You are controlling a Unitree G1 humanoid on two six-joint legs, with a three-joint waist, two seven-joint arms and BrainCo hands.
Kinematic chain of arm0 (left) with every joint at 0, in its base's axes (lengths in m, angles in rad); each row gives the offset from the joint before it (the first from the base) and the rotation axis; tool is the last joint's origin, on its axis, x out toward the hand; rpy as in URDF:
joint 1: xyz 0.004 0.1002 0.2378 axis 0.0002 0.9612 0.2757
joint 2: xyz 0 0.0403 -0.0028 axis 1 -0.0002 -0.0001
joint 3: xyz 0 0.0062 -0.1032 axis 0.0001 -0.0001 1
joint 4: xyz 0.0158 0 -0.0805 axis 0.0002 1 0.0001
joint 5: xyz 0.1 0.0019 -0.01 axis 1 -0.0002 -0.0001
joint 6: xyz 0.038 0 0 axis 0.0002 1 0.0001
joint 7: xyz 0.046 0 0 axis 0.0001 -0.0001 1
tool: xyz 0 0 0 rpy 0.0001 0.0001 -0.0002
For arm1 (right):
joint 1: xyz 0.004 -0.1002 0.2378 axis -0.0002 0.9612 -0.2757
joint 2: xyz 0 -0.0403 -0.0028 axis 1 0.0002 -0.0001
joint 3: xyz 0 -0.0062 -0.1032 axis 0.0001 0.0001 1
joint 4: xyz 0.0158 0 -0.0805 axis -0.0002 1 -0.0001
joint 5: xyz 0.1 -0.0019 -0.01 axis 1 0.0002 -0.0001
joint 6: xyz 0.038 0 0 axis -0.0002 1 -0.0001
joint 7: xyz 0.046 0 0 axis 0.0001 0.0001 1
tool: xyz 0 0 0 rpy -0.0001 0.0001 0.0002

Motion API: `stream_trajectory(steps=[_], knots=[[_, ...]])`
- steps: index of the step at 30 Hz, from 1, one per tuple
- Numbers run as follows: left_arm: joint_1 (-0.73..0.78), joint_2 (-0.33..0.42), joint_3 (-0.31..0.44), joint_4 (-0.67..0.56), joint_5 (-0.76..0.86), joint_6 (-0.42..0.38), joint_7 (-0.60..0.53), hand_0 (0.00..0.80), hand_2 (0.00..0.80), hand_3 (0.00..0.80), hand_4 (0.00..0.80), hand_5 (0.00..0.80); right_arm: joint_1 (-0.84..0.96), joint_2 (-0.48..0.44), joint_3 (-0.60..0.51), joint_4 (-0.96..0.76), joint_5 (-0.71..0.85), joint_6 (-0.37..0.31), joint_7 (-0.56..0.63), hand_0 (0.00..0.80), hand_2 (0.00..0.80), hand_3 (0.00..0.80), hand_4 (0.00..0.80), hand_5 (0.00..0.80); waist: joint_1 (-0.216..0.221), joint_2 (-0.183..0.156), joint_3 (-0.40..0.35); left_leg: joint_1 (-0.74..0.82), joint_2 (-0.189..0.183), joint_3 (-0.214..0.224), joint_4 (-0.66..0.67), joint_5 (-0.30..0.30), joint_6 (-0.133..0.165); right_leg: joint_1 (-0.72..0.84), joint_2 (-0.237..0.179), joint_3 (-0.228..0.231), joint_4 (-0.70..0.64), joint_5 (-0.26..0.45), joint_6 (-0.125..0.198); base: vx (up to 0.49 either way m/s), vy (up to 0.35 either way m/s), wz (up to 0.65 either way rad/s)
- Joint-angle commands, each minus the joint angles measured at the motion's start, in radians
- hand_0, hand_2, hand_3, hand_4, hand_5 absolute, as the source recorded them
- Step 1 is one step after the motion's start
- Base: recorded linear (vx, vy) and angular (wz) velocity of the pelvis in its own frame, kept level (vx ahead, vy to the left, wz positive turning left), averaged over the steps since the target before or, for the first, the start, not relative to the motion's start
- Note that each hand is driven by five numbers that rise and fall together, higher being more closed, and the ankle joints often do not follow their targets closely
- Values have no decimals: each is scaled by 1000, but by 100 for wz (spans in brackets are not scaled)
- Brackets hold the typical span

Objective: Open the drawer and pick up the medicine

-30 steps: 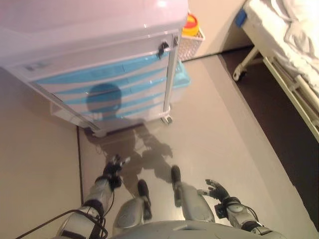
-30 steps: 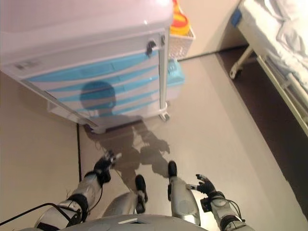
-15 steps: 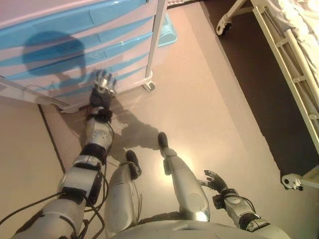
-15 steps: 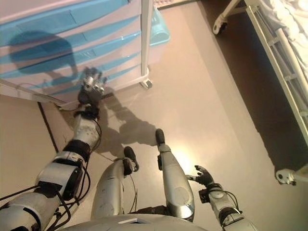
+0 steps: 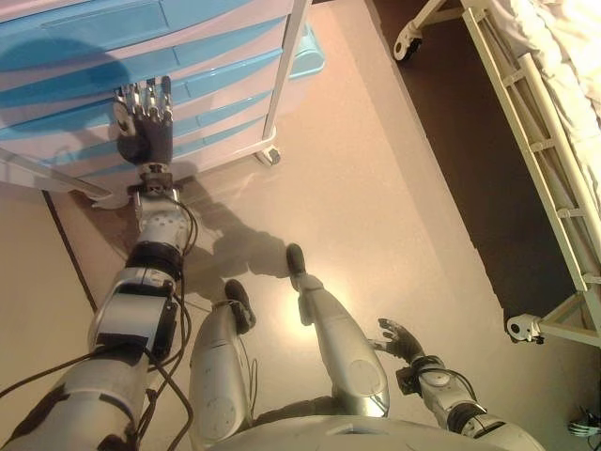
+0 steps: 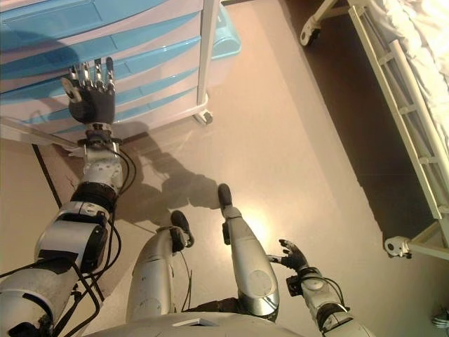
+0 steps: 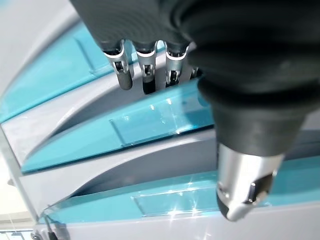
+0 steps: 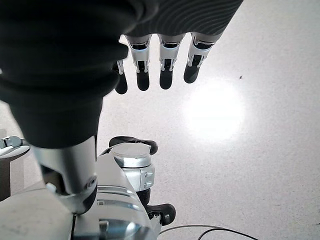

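A white medical cart with several closed blue-fronted drawers stands at the upper left. My left hand is raised in front of the lower drawers, fingers straight and open, holding nothing. In the left wrist view its fingers are close to a blue drawer front; I cannot tell whether they touch it. My right hand hangs low at the lower right, open and empty; its fingers are relaxed over the bare floor. No medicine is in view.
A light blue bin sits behind the cart's right post and castor. A hospital bed frame with white bedding runs along the right side, its castor at the lower right. A darker floor strip lies beside the bed.
The camera has tilted further down. My left hand rose from near the floor up to the cart's lower drawer fronts. The right hand stayed low and open.
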Motion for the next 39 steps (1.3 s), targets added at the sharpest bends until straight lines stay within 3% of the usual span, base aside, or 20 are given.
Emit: stream_trajectory(steps=[1,6,7,13,22,39], knots=[[-78,82,50,-80,-95,-8,-90,0,0,0,0,0,67,-4,40,-21,31,-12,-7,0,0,0,0,0,16,11,-54,59,-57,-18,-85,-80,4,29,-14,0,77,-114,30,37,-67,2],[-78,90,43,-83,-24,-4,-26,0,0,0,0,0,69,2,47,-31,46,1,-5,0,0,0,0,0,24,3,-54,71,-60,-24,-95,-79,7,48,-12,-4,66,-110,35,27,-58,7],[-65,93,22,-51,89,1,91,0,0,0,0,0,63,6,47,-38,50,11,-5,0,0,0,0,0,30,3,-52,73,-61,-28,-103,-75,9,54,-13,-8,60,-107,37,10,-60,3],[-19,112,-39,50,317,83,263,0,0,0,0,0,53,9,44,-80,63,44,-21,0,0,0,0,0,41,7,-37,71,-66,-31,-106,-68,14,62,-18,-21,55,-103,40,-10,-35,8],[78,55,-57,113,436,200,283,0,0,0,0,0,54,24,28,-99,57,59,-35,0,0,0,0,0,54,6,-25,80,-73,-35,-120,-59,14,75,-25,-33,46,-96,46,0,-7,4],[51,58,-5,93,282,112,197,0,0,0,0,0,79,36,49,-93,46,51,-29,0,0,0,0,0,57,-17,-15,77,-70,-47,-114,-61,13,70,-13,-37,61,-98,46,0,0,0]])
